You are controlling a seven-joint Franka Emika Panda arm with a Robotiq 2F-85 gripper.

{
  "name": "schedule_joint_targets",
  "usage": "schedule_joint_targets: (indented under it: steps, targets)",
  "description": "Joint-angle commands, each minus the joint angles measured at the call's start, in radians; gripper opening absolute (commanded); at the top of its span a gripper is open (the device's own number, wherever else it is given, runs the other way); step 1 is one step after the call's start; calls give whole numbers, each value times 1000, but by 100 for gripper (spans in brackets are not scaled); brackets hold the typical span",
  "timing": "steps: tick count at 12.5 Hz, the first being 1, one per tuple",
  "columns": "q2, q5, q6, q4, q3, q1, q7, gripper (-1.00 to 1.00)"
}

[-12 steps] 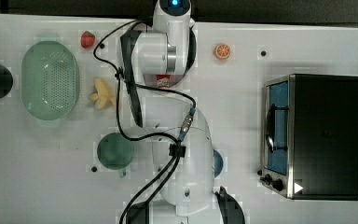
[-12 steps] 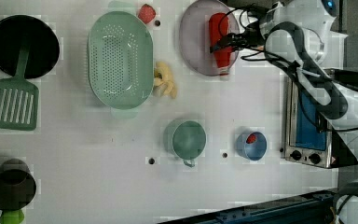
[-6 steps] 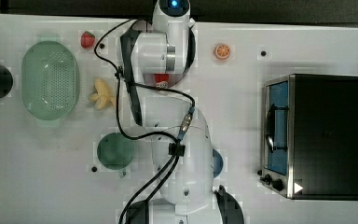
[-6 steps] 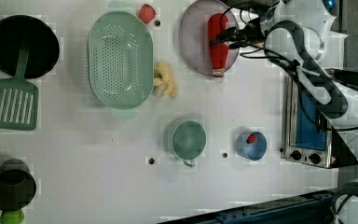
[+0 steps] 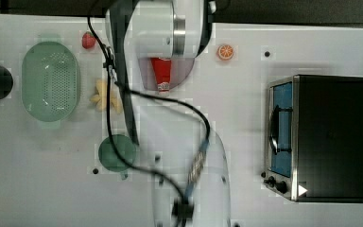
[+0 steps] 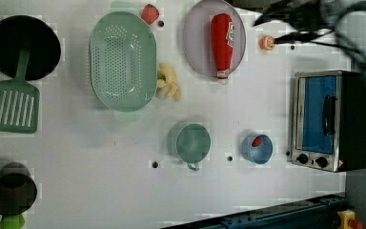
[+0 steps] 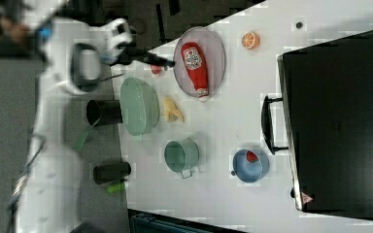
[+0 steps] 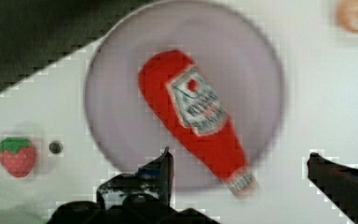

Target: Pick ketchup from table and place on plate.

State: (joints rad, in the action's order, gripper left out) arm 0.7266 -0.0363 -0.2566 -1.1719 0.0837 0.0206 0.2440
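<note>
Ketchup [image 8: 193, 119] laid flat on plate [image 8: 116, 93], beyond fingers [image 8: 161, 172], which are spread wide, nothing gripped.

**Counting the things on the table**

There is one ketchup [image 6: 222, 44], one plate [image 6: 195, 47], one green basket [image 6: 122, 61] and one oven [image 6: 325, 120]. There is one green cup [image 6: 193, 143] and one blue bowl [image 6: 257, 148]. There are two strawberries [image 6: 149, 13] [image 6: 256, 141], one orange slice [image 6: 267, 42] and one spatula [image 6: 11, 106].
</note>
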Motion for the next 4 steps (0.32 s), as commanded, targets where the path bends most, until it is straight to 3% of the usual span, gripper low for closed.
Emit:
schedule_joint_targets:
  steps: [1, 4]
  targets:
    - [-183, 7, 175, 35, -21, 26, -270, 100]
    - [-295, 17, 253, -15, -26, 25, -271, 100]
